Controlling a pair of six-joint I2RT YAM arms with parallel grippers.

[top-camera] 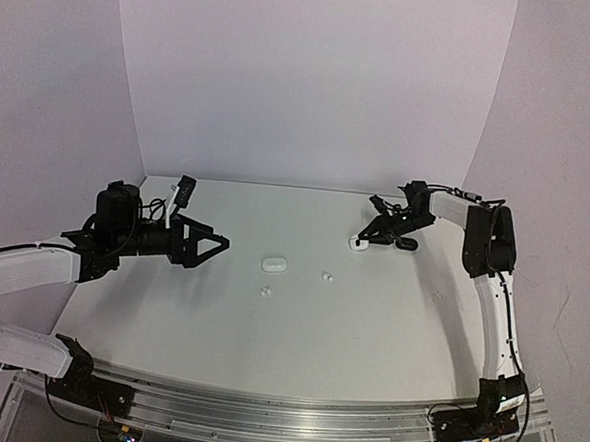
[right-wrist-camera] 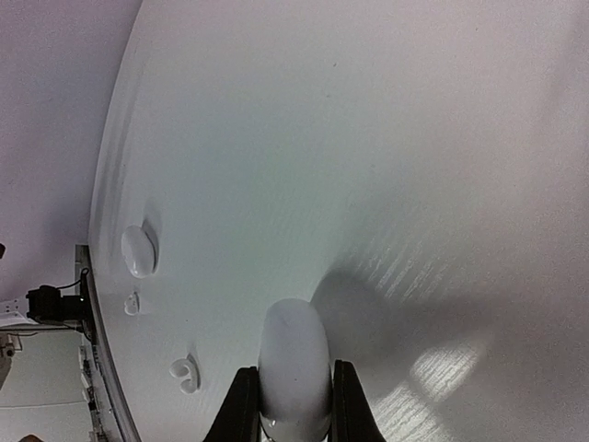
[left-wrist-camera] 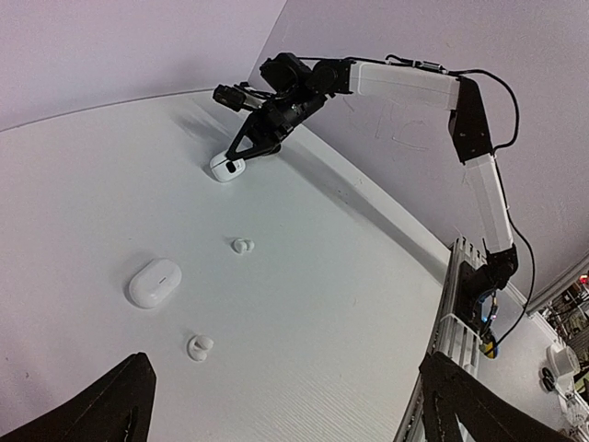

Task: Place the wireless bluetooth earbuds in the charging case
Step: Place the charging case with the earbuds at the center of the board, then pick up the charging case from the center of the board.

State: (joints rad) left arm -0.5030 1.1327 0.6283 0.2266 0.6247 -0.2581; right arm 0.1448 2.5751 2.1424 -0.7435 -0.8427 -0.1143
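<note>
Earbuds [left-wrist-camera: 242, 246] tiny, white, maybe hooked, case [right-wrist-camera: 294, 368] gripped

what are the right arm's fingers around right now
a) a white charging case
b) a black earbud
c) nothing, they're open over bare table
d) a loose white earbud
a: in the right wrist view the right gripper has its fingers tight on both sides of the white charging case.

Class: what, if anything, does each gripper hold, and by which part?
The right gripper clamps a smooth white oval plastic charging case across its two long sides. The left gripper is open, holding nothing.
</note>
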